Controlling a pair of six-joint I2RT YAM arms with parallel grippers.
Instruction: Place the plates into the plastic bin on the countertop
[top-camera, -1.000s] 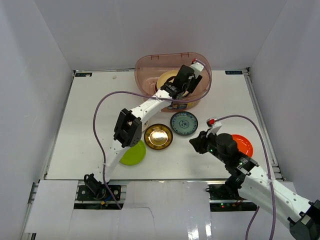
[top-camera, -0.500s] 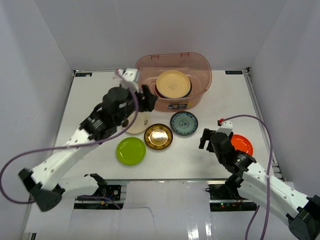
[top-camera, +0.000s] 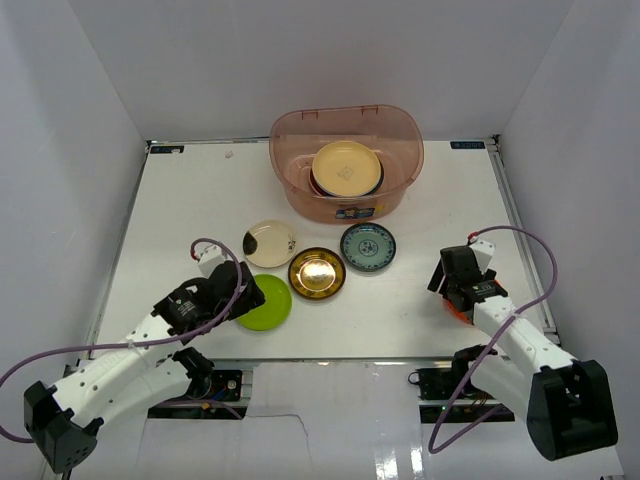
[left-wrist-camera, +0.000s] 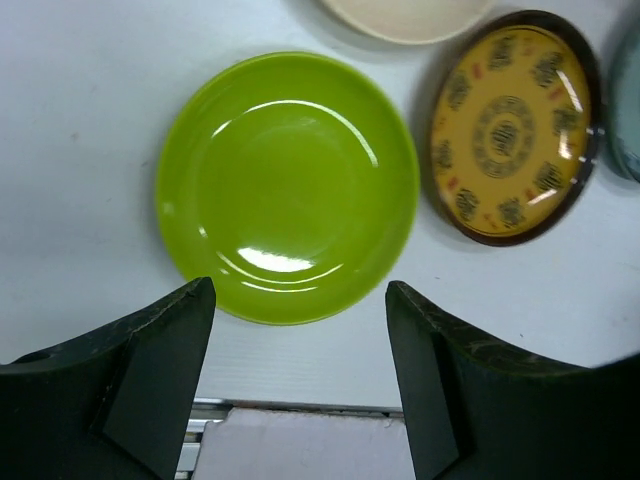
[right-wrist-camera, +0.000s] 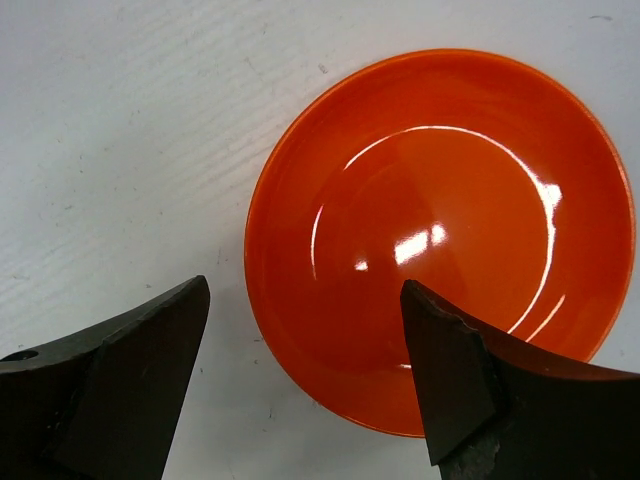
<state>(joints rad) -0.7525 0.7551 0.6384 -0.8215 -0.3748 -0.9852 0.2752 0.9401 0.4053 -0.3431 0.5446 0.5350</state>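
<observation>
Evidently pickup step: left hand (left-wrist-camera: 300, 300) hung released over green plate (left-wrist-camera: 287, 185), overhead view's lower left; right hand (right-wrist-camera: 305, 290) released over orange plate (right-wrist-camera: 440, 230), lower right. Bin (top-camera: 290, 180) stood top centre. Next probably needed: descend, pinch rims.

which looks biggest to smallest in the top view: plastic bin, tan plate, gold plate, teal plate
1. plastic bin
2. tan plate, though stacked higher, nearer the camera
3. gold plate and teal plate look alike; not ranked

Bright, even overhead light is flooding the white bench (top-camera: 180, 200), glinting white off the lime green plate (left-wrist-camera: 287, 187) and orange plate (right-wrist-camera: 440, 235), casting only faint shadows.
</observation>
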